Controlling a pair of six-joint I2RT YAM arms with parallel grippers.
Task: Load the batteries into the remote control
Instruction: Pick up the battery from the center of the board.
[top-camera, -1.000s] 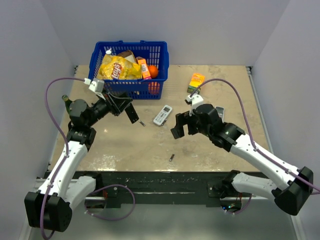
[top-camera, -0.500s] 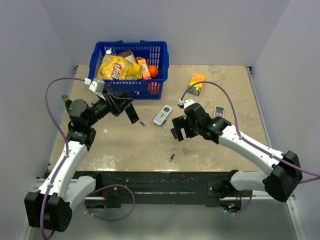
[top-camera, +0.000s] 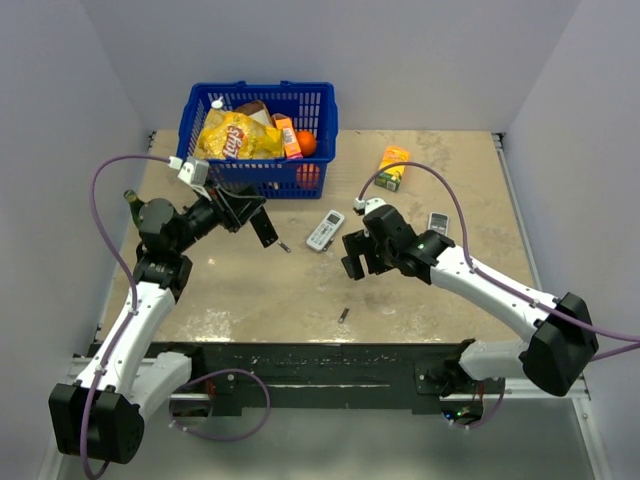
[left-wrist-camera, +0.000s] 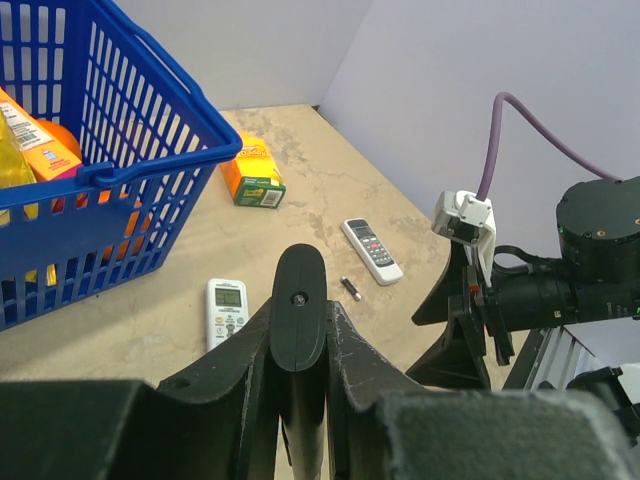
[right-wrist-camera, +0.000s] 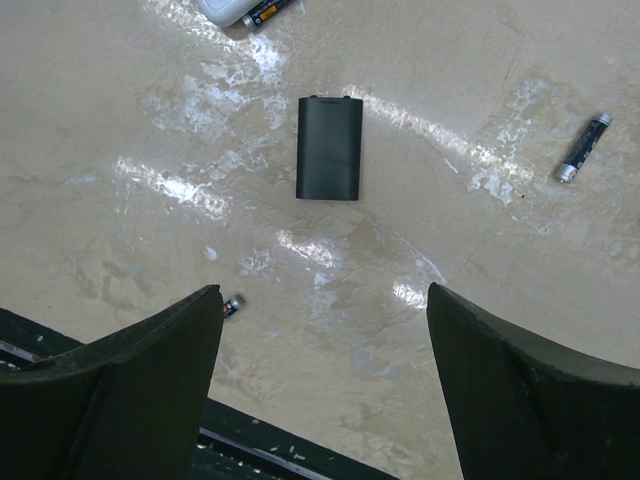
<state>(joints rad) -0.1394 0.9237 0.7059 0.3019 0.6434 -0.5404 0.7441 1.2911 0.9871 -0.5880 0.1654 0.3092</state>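
Observation:
My left gripper (top-camera: 258, 197) is shut on the slim black remote control (left-wrist-camera: 299, 310) and holds it above the table's left half. My right gripper (top-camera: 356, 262) is open and empty above the table's middle (right-wrist-camera: 322, 300). A black battery cover (right-wrist-camera: 329, 160) lies flat on the table ahead of it. One battery (right-wrist-camera: 582, 147) lies to the right. Another (right-wrist-camera: 233, 304) peeks out beside my left finger near the front edge, and shows in the top view (top-camera: 343, 315). A third battery (top-camera: 285, 246) lies below the held remote.
A white remote with a screen (top-camera: 325, 230) lies mid-table. A white remote with grey buttons (top-camera: 438, 222) lies to the right. An orange juice box (top-camera: 392, 167) stands behind. A blue basket (top-camera: 322, 120) of groceries stands at the back left. The table's black front edge (right-wrist-camera: 260, 440) is close.
My right arm has turned and come lower, uncovering more of the white remote with grey buttons. Its gripper stays open. My left arm and the black remote have not moved.

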